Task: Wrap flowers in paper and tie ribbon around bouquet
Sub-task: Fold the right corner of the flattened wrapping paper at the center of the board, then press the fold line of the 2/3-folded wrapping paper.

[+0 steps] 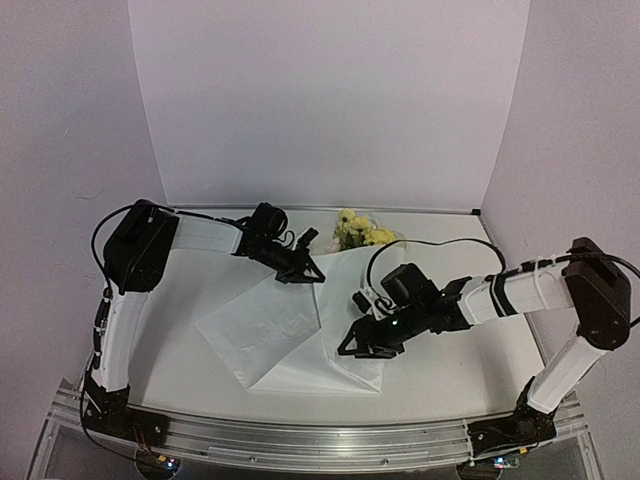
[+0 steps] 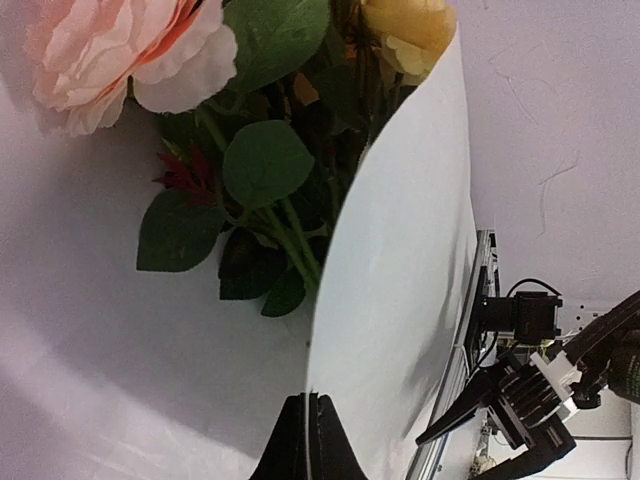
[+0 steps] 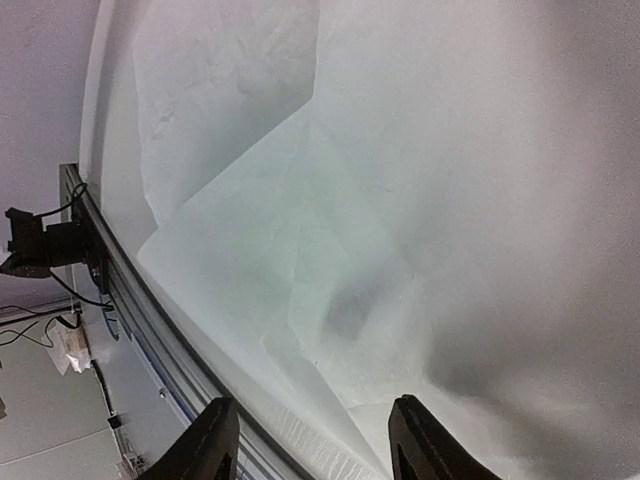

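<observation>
Left gripper pinches paper; overhead misses pink rose.

flowers: stems showing beside raised paper | pink blossom: cut by top edge

We find bare surface open along the left edge and at the near right corner. Mid-surface, the paper, its raised flap, the left hand, right hand and the flowers at the far edge crowd passage.
</observation>
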Tool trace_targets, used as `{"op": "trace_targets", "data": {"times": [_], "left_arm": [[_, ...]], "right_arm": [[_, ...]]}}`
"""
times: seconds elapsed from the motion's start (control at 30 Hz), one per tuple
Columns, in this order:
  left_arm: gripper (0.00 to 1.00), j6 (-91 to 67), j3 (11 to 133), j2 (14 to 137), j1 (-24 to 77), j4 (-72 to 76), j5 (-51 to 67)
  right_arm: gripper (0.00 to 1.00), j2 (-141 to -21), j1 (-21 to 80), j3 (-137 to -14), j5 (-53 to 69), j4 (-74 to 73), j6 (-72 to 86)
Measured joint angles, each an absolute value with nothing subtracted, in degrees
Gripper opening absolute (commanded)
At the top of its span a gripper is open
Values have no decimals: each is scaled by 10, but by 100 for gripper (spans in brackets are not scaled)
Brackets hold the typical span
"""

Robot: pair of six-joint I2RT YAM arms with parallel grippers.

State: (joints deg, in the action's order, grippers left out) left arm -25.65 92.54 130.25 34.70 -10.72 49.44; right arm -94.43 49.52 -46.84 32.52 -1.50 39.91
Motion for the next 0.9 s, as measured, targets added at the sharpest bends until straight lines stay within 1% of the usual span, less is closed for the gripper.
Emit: {"op": "trace_targets", "data": {"times": [0.23,0.5,0.73,0.9], "left_arm": [[0,-271,904,1256,347,-106,457],[0,-285,870,1251,347,-111,406],[0,-305,856,1238,347,-121,372],[0,-316,844,1206,347,-122,358]], "right_arm": [[52,-881,495,-423,315,-22,410],[50,-884,495,-378,303,10,452],[53,-892,495,-376,296,56,482],[54,-887,496,-373,294,66,491]]}}
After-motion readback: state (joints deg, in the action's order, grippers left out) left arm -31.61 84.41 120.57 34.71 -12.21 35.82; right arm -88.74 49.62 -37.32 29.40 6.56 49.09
